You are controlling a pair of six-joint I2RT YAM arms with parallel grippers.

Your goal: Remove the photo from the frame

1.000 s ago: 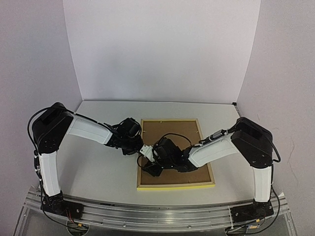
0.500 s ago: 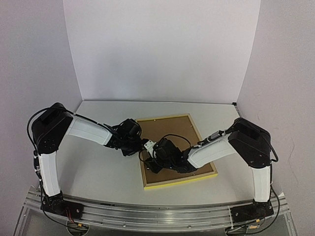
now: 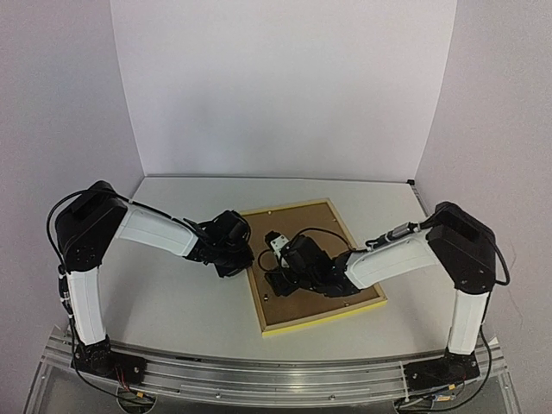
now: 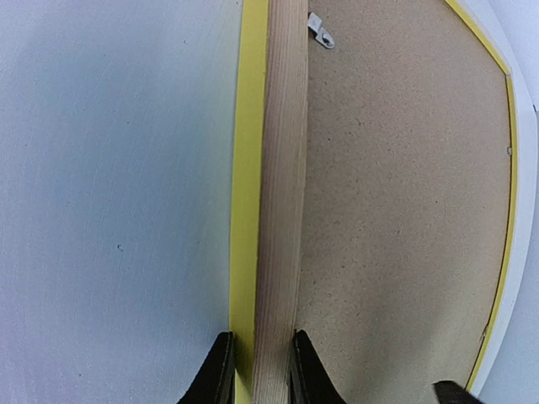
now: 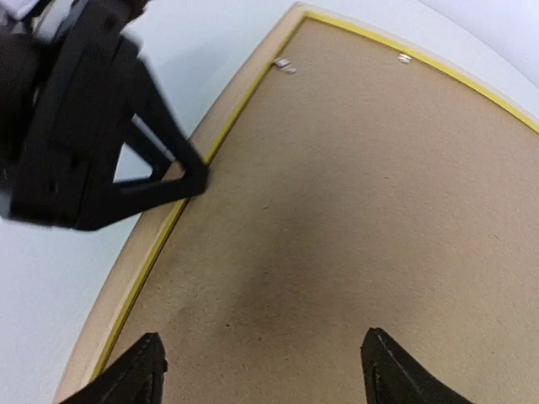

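Note:
The yellow frame (image 3: 323,320) lies face down on the table, turned askew. Its brown backing board (image 3: 321,231) faces up and hides the photo. My left gripper (image 3: 244,264) is shut on the frame's left rail. In the left wrist view its fingertips (image 4: 221,370) pinch the yellow and bare-wood rim (image 4: 282,168). My right gripper (image 3: 276,285) hovers open over the backing board (image 5: 337,194), jaws wide apart and empty, with one fingertip (image 5: 139,374) near the rim. My left gripper also shows in the right wrist view (image 5: 84,143).
Small metal tabs (image 4: 320,34) hold the backing board along the rim, and two more show in the right wrist view (image 5: 285,65). White table (image 3: 172,302) surrounds the frame. White walls stand behind and to both sides.
The frame has swung counter-clockwise, its near end sliding to the right, still held by my left gripper. My right gripper has moved right and further over the backing board.

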